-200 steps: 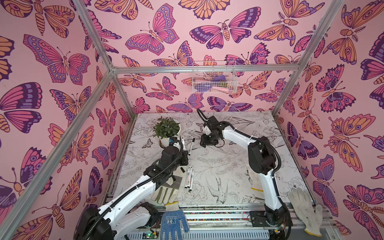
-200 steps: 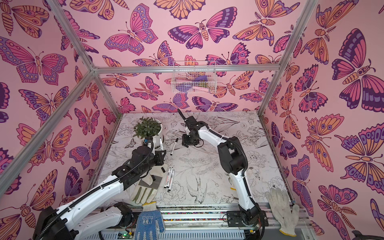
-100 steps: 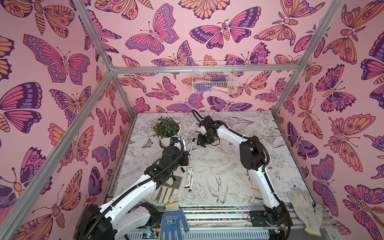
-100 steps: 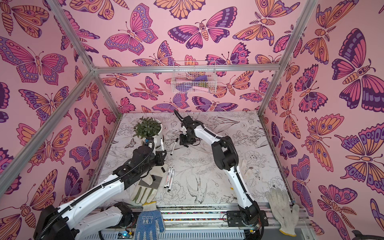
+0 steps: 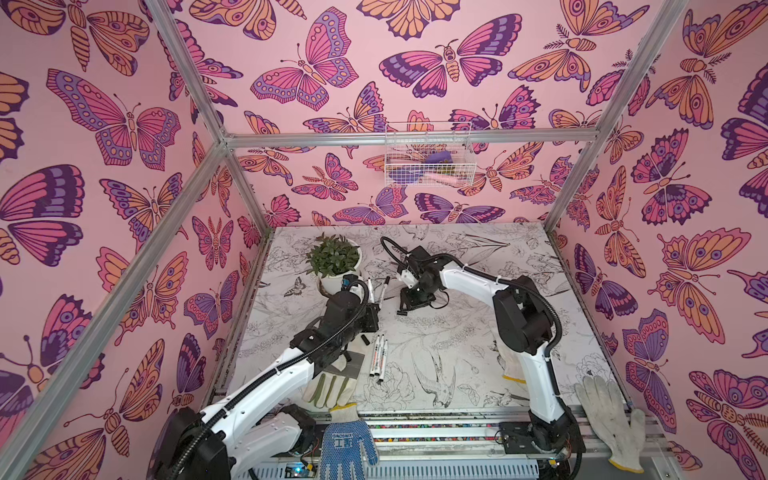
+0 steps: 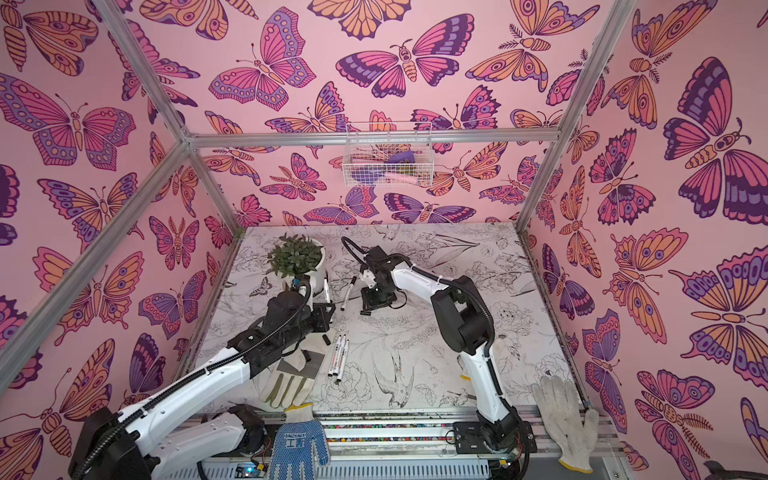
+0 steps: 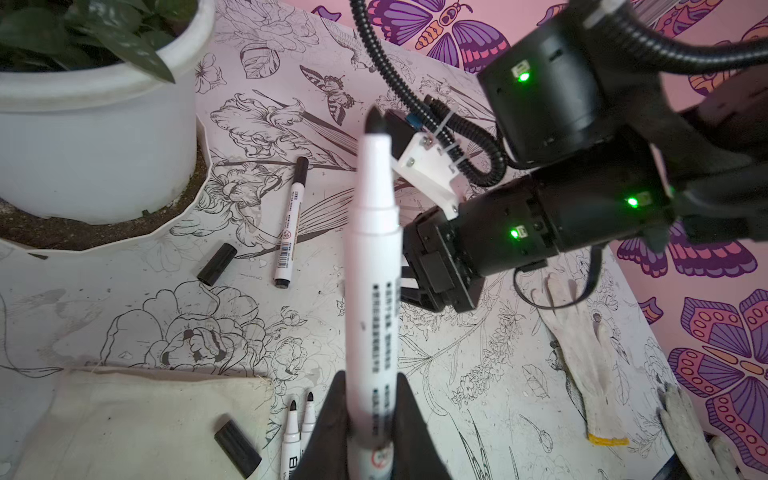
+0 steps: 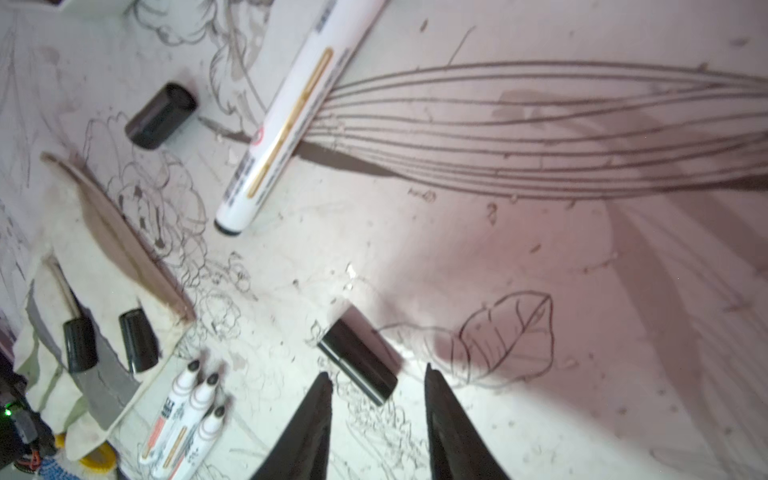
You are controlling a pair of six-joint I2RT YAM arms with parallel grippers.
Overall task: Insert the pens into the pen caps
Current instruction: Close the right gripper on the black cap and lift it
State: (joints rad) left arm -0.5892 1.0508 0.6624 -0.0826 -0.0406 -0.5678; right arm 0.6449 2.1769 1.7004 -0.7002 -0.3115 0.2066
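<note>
Pens are adding up to five across the views. The held pen (image 7: 372,270) is running up the middle of the left wrist frame with its dark tip bare. The left gripper (image 7: 372,415) is clamping its lower barrel at the bottom edge. The capped pen (image 7: 291,220) is lying on the table (image 5: 449,340) left of centre in that frame, near the pot. Three uncapped pens (image 5: 378,359) are lying side by side, touching, in the lower middle of both top views, just right of the patched glove (image 5: 328,386).

Pen caps are adding up to five as well: one is sitting on the capped pen and four are lying loose. In the right wrist frame the nearest cap (image 8: 357,361) is lying at lower centre with its near end between the tips of the right gripper (image 8: 378,372). That gripper's jaws are standing apart and not pressing on the cap. A second cap (image 8: 160,116) is lying at upper left beside the capped pen's blunt end. A third cap (image 8: 137,340) and a fourth cap (image 8: 79,345) are resting at the left edge, on the patched glove.

Two containers are showing. The white pot (image 5: 332,284), at the table's upper left in both top views, is holding a leafy green plant (image 5: 332,257). The wire basket (image 5: 428,180) is hanging on the back wall at upper centre, holding purple and pink items too small to identify.

A blue glove (image 5: 347,449) and a white glove (image 5: 606,415) are lying along the bottom edge.
</note>
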